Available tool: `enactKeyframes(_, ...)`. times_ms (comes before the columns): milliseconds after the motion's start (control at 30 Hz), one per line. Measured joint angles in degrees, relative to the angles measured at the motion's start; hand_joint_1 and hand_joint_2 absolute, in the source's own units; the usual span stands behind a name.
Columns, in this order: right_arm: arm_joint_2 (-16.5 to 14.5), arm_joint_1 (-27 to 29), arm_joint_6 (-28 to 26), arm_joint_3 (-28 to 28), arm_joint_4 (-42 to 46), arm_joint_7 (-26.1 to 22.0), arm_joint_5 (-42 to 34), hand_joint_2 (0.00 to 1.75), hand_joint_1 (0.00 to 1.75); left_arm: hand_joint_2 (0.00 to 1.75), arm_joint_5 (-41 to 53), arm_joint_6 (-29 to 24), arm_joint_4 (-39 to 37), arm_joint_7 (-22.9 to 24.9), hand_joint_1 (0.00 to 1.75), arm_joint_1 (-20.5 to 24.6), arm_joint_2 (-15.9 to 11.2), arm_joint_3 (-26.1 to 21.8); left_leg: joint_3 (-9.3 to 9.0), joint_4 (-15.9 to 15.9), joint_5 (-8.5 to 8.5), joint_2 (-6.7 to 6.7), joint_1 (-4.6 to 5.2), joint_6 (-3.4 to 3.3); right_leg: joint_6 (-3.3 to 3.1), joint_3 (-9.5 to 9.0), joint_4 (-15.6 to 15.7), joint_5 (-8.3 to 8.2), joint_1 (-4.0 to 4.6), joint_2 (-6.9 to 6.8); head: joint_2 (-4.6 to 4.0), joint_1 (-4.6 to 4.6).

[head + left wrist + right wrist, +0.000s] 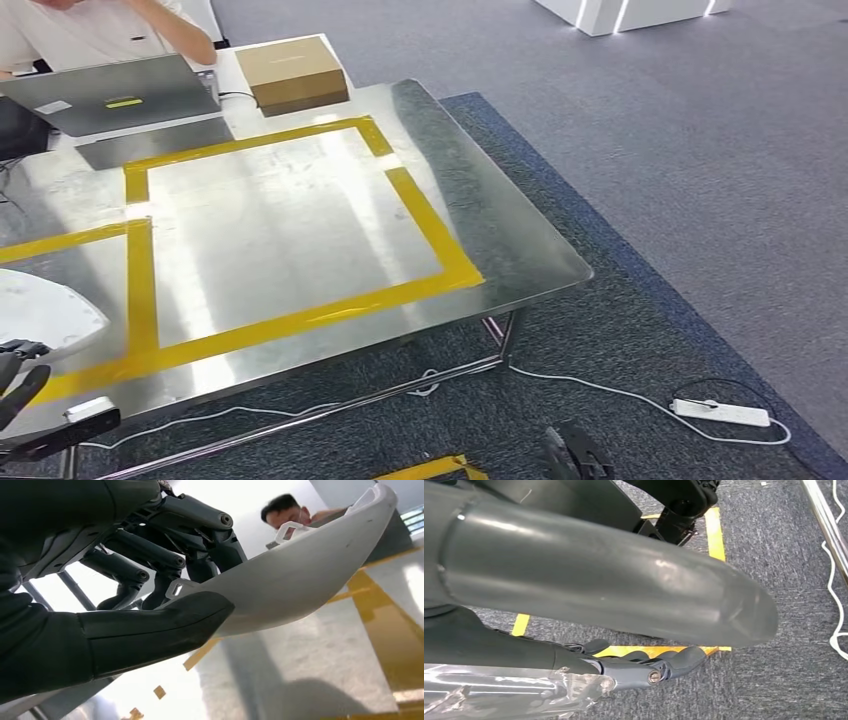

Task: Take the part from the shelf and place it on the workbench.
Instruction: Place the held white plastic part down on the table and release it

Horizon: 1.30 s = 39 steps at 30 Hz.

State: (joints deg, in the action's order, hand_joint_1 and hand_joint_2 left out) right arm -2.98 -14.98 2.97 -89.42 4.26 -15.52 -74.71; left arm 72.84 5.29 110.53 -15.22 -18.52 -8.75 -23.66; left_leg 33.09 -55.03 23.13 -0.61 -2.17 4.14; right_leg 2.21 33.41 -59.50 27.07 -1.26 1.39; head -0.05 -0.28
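The part point(45, 312) is a white curved plastic shell with small clip tabs, seen at the left edge of the head view over the workbench point(300, 230). My left hand point(20, 385) holds its near end. In the left wrist view the thumb point(150, 630) lies under the part point(300, 575) and the dark fingers point(165, 560) curl over its rim, with the steel top and a shadow below. My right hand point(649, 667) hangs over the carpet with fingers fairly straight and nothing in it; it is also at the bottom of the head view point(575, 455).
Yellow tape point(420, 215) marks a square on the steel top. A laptop point(110, 95) and a cardboard box point(292, 72) stand at the far edge, with a person point(90, 30) behind them. A white power strip point(722, 411) and cables lie on the carpet to the right.
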Motion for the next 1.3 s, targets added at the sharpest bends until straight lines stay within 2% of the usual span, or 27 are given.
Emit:
enactKeyframes(367, 0.0, 0.0, 0.1, 0.0, 0.1, 0.4, 0.0, 0.00, 0.00, 1.75, 2.2, 2.1, -3.3, 1.7, 1.59, -0.5, -0.4, 1.3, 0.11, -0.1, 0.04, -0.01, 0.31, -0.67, 0.55, -0.66, 1.3, -0.54, -0.27, -0.07, 0.00, 0.01)
enactKeyframes(600, 0.0, -0.1, 0.1, 0.0, 0.1, 0.4, 0.0, 0.00, 0.00, 1.75, 2.9, 2.3, -4.5, 2.2, 1.59, -0.6, -0.4, 1.8, 0.14, -0.1, 0.08, -0.01, 0.54, -0.89, 0.64, -0.68, 1.3, -0.59, -0.48, -0.09, 0.00, 0.00)
enactKeyframes(1300, 0.0, -0.2, 0.1, 0.0, 0.1, 0.4, 0.0, 0.00, 0.00, 1.75, 3.4, 2.3, -5.1, 2.3, 1.59, -0.5, -0.3, 2.6, 0.15, -0.1, 0.10, -0.01, 0.60, -0.98, 0.66, -0.68, 1.4, -0.60, -0.54, -0.10, 0.00, 0.00)
